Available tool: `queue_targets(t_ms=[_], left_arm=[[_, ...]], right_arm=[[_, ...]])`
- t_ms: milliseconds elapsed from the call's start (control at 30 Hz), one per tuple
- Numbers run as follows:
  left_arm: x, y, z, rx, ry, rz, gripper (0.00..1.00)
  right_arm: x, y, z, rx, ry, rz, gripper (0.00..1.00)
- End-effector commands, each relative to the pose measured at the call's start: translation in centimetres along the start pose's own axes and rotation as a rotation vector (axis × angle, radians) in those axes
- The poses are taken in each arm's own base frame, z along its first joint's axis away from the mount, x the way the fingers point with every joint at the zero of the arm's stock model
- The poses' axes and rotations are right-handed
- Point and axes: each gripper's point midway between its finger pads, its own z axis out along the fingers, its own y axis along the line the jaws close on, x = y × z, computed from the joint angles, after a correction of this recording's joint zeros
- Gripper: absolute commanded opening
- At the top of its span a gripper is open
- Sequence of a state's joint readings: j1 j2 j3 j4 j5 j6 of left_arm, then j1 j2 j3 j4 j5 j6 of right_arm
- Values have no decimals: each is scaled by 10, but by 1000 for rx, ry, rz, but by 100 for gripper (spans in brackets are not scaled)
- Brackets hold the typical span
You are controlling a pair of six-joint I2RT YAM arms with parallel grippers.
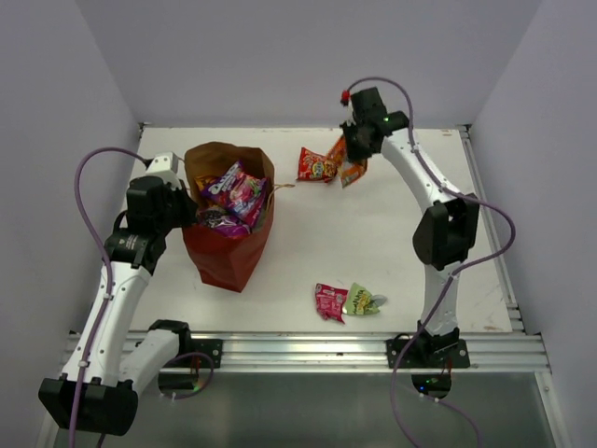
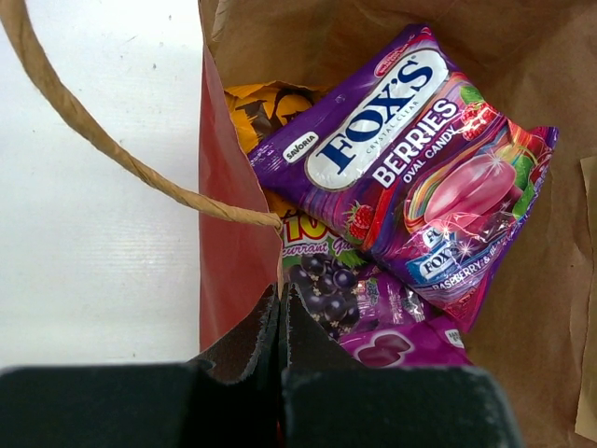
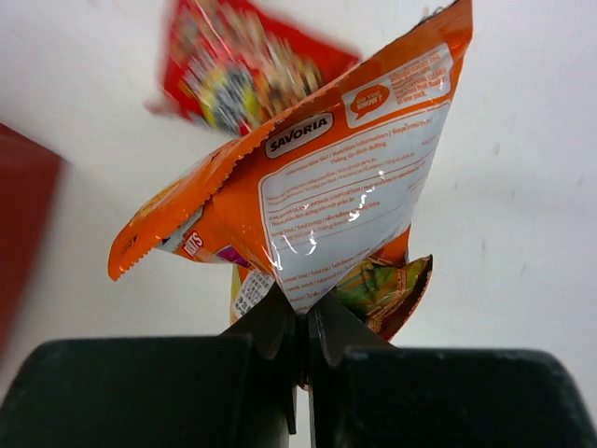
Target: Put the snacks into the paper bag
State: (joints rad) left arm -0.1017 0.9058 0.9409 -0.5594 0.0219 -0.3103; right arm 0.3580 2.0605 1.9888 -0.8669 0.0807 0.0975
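Observation:
The reddish-brown paper bag [image 1: 229, 245] stands open at the left and holds several snacks, a purple Fox's bag [image 1: 233, 189] on top. My left gripper [image 1: 193, 213] is at the bag's left rim. In the left wrist view my left gripper [image 2: 279, 295] is shut on the bag's wall [image 2: 233, 271], beside the purple bag [image 2: 410, 159] and a twine handle [image 2: 103, 145]. My right gripper [image 1: 354, 142] is at the far side, lifted. In the right wrist view my right gripper [image 3: 304, 306] is shut on an orange Savoria packet [image 3: 345, 177]. The packet's other end shows just behind.
A red packet [image 1: 317, 165] lies on the table at the far middle, also in the right wrist view [image 3: 238, 70]. A small red packet [image 1: 330, 301] and a green packet [image 1: 364, 300] lie near the front edge. Walls close the table on three sides.

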Motion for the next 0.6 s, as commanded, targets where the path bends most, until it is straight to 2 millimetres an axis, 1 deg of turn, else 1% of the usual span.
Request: queue_targets(t_ms=[0, 33, 67, 100, 133, 167, 233, 267, 300, 333, 367, 400, 433, 467, 500, 533, 567], left_arm=[[-5, -12, 2, 53, -6, 16, 0], [-6, -12, 2, 53, -6, 16, 0], [-6, -13, 3, 56, -7, 16, 0], [-6, -13, 3, 56, -7, 18, 0], [-7, -13, 3, 57, -8, 16, 0], [-7, -13, 3, 57, -10, 17, 0], [-6, -13, 2, 56, -7, 16, 0], [-6, -12, 2, 53, -7, 16, 0], [-5, -12, 1, 52, -6, 16, 0], [-6, -12, 1, 52, -8, 14, 0], [-4, -11, 1, 52, -3, 15, 0], [-4, -12, 0, 55, -5, 16, 0], [-5, -12, 0, 56, -7, 15, 0], [-4, -12, -1, 55, -7, 15, 0], [-4, -11, -1, 52, -6, 13, 0], [-4, -11, -2, 50, -7, 13, 0], [-3, -11, -2, 48, -6, 13, 0]], right_arm=[[-119, 42, -159, -246, -448, 11, 0], [-128, 56, -174, -314, -480, 5, 0], [-142, 77, -203, -425, -541, 6, 0], [-148, 96, -213, -494, -567, -2, 0], [-153, 109, -226, -554, -595, -4, 0], [-159, 135, -247, -672, -633, -3, 0], [-161, 161, -266, -797, -646, 26, 0], [-162, 180, -277, -902, -661, -4, 0], [-157, 199, -282, -963, -646, -11, 0], [-153, 214, -273, -1010, -608, -14, 0], [-150, 227, -276, -1050, -592, -15, 0], [-137, 248, -278, -1103, -545, -41, 0], [-130, 263, -265, -1122, -496, -45, 0], [-123, 272, -263, -1139, -472, -56, 0], [-108, 290, -262, -1167, -428, -77, 0], [-99, 299, -259, -1177, -401, -86, 0], [-88, 306, -247, -1172, -359, -92, 0]])
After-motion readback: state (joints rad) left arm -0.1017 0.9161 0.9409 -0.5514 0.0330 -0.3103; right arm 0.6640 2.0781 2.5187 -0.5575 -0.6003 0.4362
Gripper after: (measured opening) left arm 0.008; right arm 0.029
